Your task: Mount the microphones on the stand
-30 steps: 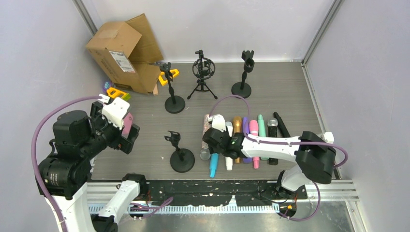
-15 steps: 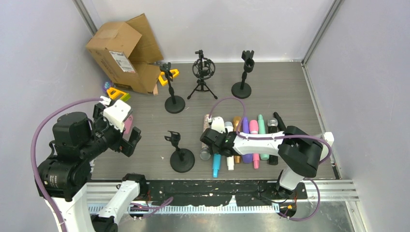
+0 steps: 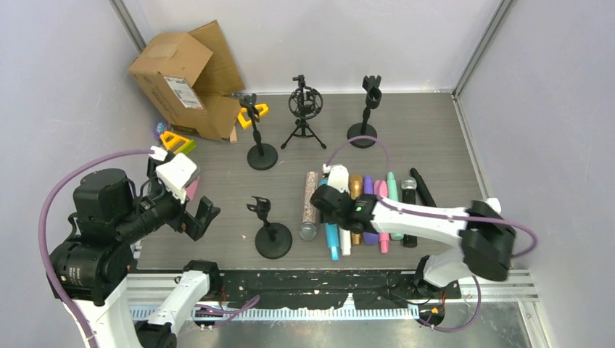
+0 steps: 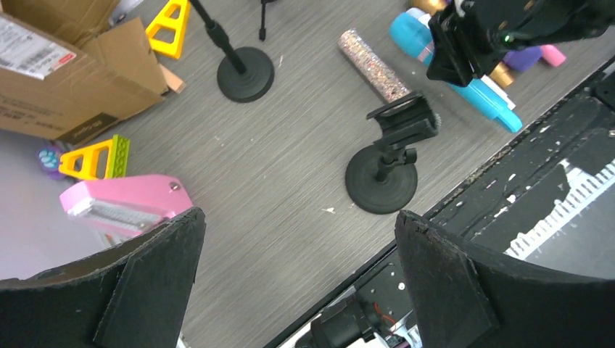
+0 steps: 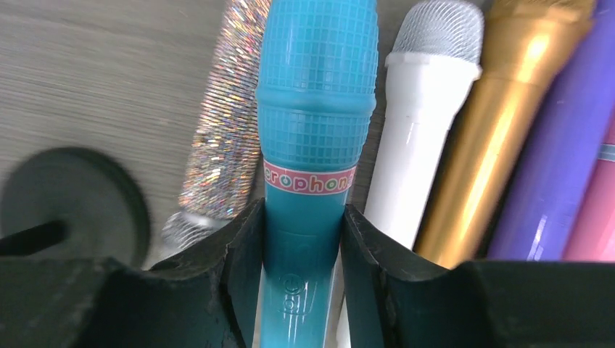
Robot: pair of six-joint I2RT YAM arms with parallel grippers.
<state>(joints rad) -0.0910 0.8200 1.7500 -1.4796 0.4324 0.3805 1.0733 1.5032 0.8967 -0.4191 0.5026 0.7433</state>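
Just closed, tool [image 5: 302, 232] clamps cyan microphone [image 5: 316, 109], wrist-view only.

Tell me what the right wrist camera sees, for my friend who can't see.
The right gripper clamps a cyan microphone by its handle. A silver-glitter microphone lies to its left; white, gold and purple ones lie to its right.

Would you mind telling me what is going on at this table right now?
The right claw is shut on the cyan microphone, which sits in the row of microphones on the table, next to the silver-glitter one. Whether it is off the table I cannot tell. The left claw hangs open and empty above the table's left side. The near stand has no microphone in its clip, nor do the stands farther back.
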